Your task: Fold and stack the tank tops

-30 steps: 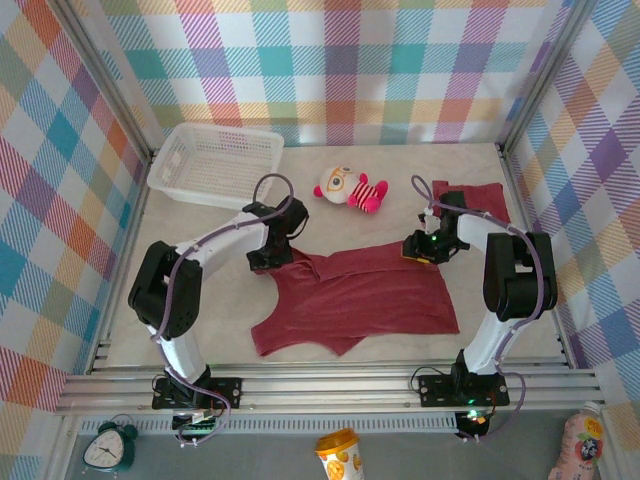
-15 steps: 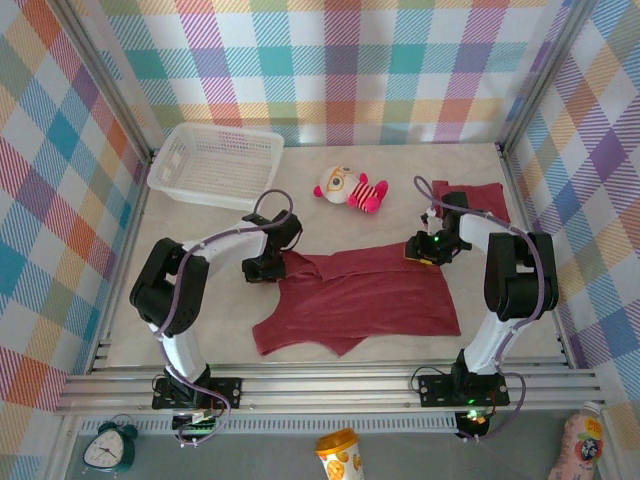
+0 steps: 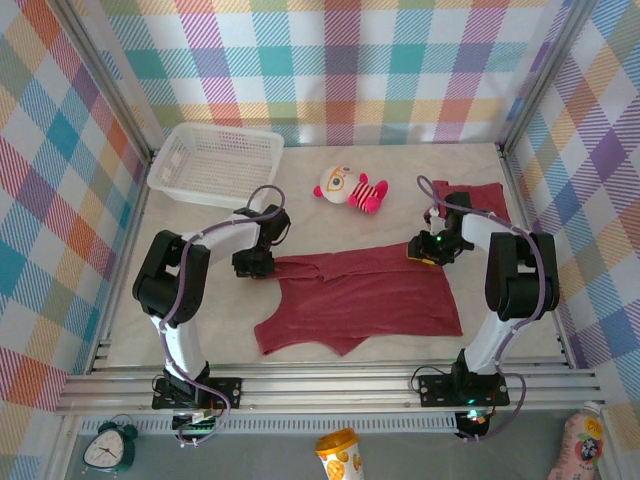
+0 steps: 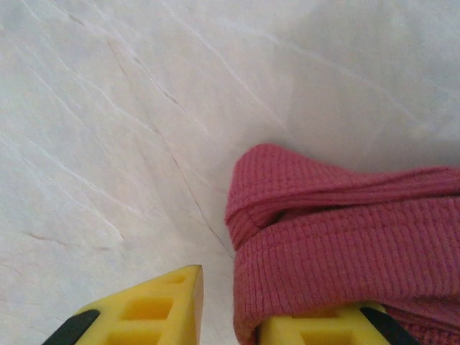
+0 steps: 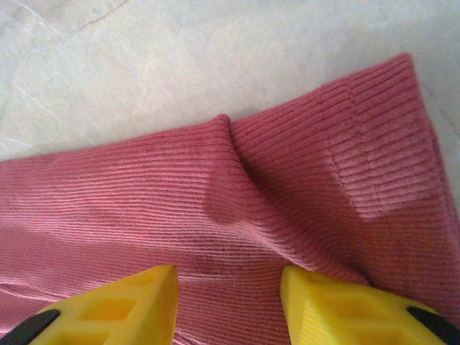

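One maroon tank top [image 3: 360,300] lies spread flat mid-table. A second tank top [image 3: 478,194] lies folded at the back right. My left gripper [image 3: 252,265] rests at the spread top's upper left corner. In the left wrist view its jaws [image 4: 230,310] stand open, bare table in the gap and the ribbed strap [image 4: 338,230] draped over the right finger [image 4: 323,329]. My right gripper [image 3: 424,250] sits on the upper right corner. In the right wrist view its yellow fingers [image 5: 228,282] stand apart over the ribbed cloth [image 5: 215,194], open, with the cloth lying flat between them.
A white mesh basket [image 3: 226,134] stands at the back left. A striped plush doll [image 3: 352,189] lies at the back middle, just beyond the spread top. Checked walls and metal posts close in the table on three sides.
My left gripper has slid left, drawing the top's upper left corner out with it, and its jaws have parted off the cloth. The right gripper has hardly moved.
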Motion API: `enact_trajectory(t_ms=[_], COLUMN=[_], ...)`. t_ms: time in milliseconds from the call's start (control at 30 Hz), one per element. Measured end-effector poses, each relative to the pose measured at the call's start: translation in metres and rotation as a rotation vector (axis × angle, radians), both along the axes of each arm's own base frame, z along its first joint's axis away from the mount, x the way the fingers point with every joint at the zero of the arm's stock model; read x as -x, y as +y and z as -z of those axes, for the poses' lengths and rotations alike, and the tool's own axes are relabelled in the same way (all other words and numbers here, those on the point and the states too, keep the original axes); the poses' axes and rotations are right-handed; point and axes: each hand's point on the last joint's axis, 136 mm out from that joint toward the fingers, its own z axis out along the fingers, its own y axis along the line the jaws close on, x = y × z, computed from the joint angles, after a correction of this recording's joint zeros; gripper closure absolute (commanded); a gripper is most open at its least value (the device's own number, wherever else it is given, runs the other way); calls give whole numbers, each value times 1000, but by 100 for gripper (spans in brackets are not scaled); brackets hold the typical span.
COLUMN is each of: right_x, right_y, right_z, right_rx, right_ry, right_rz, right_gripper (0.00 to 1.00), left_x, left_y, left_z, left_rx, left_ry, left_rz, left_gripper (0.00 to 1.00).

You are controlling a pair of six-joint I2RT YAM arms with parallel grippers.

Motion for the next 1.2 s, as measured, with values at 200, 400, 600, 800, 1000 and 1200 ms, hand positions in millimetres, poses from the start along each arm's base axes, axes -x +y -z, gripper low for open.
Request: enact_trajectory(t_ms=[200, 400, 600, 800, 1000, 1200], right_x=[0, 0, 2, 5, 11, 13], right_y=[0, 1, 3, 9, 17, 25], right_z=[0, -1, -6, -35, -54, -47], right_rx=[0, -7, -26, -68, -130, -194], right_ry=[1, -1, -9, -73, -103, -61], right_rz=[0, 0, 0, 14, 37, 77], right_gripper=[56, 56, 55, 53, 53, 54], left_x=[-4, -1, 1, 4, 11, 9], left_y=[13, 19, 22, 17, 12, -17], left_z=[4, 9, 7, -1, -20, -54], left_rx=[-59, -97, -114, -77, -31, 97], left_ry=[7, 22, 28, 32, 29, -29], left_rz=[11, 9, 8, 7, -2, -5], left_gripper=[73, 68, 57, 42, 39, 38])
